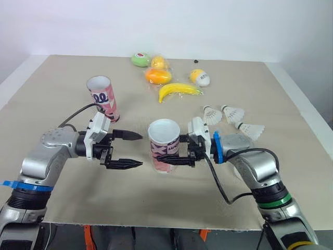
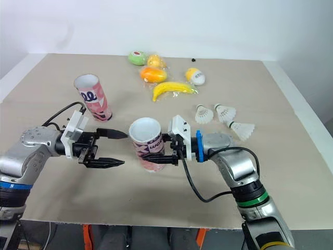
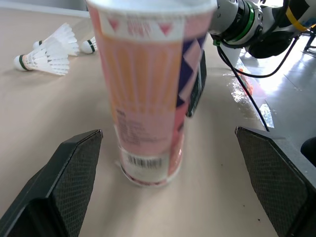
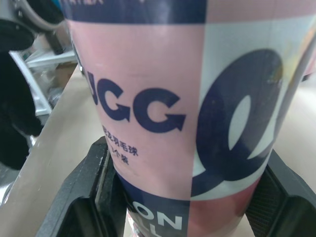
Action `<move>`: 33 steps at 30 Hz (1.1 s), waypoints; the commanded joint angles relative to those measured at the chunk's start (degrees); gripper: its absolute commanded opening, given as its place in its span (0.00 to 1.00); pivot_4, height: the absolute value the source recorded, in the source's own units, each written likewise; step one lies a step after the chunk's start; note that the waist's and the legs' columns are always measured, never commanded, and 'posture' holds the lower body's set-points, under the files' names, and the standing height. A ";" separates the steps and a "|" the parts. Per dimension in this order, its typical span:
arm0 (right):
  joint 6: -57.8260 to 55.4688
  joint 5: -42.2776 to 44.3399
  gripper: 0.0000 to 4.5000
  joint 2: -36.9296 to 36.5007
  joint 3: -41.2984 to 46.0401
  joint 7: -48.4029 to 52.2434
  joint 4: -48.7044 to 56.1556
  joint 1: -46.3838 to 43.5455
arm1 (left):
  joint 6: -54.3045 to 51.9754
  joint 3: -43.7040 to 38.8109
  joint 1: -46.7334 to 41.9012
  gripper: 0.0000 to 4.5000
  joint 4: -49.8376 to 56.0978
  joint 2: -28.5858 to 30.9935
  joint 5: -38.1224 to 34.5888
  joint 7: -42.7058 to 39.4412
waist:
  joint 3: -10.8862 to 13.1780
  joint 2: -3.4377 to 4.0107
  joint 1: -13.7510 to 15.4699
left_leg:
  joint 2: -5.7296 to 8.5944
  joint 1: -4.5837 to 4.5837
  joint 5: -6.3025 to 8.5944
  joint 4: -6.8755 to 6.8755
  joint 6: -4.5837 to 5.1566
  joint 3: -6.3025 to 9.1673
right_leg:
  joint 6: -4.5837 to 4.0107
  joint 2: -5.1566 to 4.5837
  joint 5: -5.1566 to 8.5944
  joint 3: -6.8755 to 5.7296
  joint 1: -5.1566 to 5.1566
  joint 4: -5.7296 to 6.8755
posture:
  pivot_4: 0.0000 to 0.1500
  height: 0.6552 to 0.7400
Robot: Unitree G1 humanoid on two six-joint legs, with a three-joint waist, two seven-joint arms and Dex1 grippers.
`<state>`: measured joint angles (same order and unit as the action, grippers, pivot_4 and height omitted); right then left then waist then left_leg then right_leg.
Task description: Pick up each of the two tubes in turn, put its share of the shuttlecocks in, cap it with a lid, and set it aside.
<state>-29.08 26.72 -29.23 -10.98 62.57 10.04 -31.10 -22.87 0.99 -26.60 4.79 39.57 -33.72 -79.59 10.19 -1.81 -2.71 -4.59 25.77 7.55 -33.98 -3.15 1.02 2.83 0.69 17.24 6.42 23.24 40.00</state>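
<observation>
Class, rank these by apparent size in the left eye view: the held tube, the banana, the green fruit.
Largest first: held tube, banana, green fruit. Nearness to the camera flatters the tube.

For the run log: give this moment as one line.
right gripper: shut on near tube | left gripper: open, facing it | far tube: upright, unheld | shuttlecocks: three loose on table

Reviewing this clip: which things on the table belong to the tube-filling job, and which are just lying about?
Part of the job:
- near tube, gripped by the right hand
- far tube, standing upright
- three shuttlecocks
- left hand, open beside the near tube

Just lying about:
- banana
- orange fruit
- yellow fruit
- green fruit
- yellow-and-white piece
</observation>
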 commanded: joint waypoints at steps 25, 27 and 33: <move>4.62 -1.42 0.66 -13.89 50.76 -35.90 -28.33 13.03 | 10.40 7.33 -14.93 1.00 -16.56 -21.42 7.96 5.62 | -0.06 0.86 -0.17 | 0.32 0.18 0.03 -0.47 0.20 0.04 | 0.30 -0.11 -0.33 0.24 -0.14 -0.05 | 1.00 1.00; 5.41 -1.90 0.66 -13.67 50.08 -35.77 -29.79 13.47 | 10.46 7.23 -14.86 1.00 -16.51 -21.51 8.00 5.79 | -0.07 0.86 -0.16 | 0.34 0.17 -0.01 -0.48 0.25 0.05 | 0.43 -0.12 -0.31 0.24 -0.15 -0.05 | 1.00 1.00; 4.35 0.74 0.88 -13.20 50.74 -34.36 -32.16 13.97 | 9.05 6.47 -14.33 1.00 -15.47 -21.60 7.05 6.71 | -0.06 0.84 -0.15 | 0.37 -0.03 -0.03 -0.53 0.26 0.08 | 0.50 -0.12 -0.30 0.25 -0.43 -0.07 | 1.00 1.00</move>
<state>-23.87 25.98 -42.21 38.72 27.43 -21.58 -17.86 -13.63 9.02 -40.21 -12.48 18.28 -25.71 -73.64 10.12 -0.97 -2.86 -4.22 25.72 7.52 -34.51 -2.89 1.10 3.33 0.56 16.94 6.67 22.78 39.93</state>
